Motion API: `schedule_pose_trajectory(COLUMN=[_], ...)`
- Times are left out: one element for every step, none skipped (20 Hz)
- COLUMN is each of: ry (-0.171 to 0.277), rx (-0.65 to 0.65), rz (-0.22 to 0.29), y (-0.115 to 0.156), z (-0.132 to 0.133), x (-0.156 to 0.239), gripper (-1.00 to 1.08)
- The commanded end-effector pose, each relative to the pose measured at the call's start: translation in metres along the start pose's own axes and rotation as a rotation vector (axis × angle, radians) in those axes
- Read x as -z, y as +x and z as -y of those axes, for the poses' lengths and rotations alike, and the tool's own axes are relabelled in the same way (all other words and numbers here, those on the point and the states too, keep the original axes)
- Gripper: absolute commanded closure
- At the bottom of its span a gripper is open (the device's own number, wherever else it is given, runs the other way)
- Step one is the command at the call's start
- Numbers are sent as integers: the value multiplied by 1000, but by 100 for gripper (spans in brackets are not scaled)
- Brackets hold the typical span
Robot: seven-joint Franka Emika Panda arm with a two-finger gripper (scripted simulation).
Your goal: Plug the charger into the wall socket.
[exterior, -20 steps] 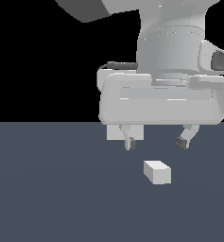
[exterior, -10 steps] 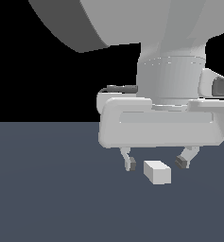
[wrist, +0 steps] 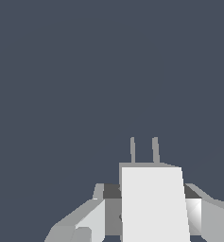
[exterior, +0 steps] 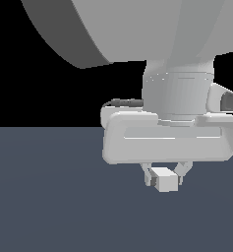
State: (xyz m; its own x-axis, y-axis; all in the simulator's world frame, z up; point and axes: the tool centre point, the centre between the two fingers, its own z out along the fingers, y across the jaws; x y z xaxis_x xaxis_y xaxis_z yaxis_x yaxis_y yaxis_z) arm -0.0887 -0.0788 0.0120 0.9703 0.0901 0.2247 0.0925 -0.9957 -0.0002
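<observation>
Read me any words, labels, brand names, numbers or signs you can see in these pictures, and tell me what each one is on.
None: no text, number or sign shows in either view.
The charger is a plain light-grey block, unmarked, with two bare prongs in the wrist view.
The gripper housing and the arm above it carry no lettering or logo.
The dark surface is blank.

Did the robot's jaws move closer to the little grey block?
Yes. The gripper came down toward the floor, and its jaws now flank the charger, which stayed put.
</observation>
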Motion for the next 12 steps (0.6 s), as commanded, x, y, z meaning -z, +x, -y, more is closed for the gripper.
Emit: schedule_pose_trajectory(ry=[0, 0, 0, 0, 0, 0, 0, 0, 0, 0, 0, 0], rx=[0, 0, 0, 0, 0, 0, 0, 0, 0, 0, 0, -1], rz=[0, 0, 0, 0, 0, 0, 0, 0, 0, 0, 0, 0], y=[0, 0, 0, 0, 0, 0, 0, 0, 1, 2, 3, 5], z=[0, 0, 0, 0, 0, 0, 0, 0, 0, 1, 2, 3], x=[0, 0, 0, 0, 0, 0, 0, 0, 1, 2, 4, 6], gripper=[108, 108, 108, 108, 108, 108, 108, 108, 108, 108, 108, 108])
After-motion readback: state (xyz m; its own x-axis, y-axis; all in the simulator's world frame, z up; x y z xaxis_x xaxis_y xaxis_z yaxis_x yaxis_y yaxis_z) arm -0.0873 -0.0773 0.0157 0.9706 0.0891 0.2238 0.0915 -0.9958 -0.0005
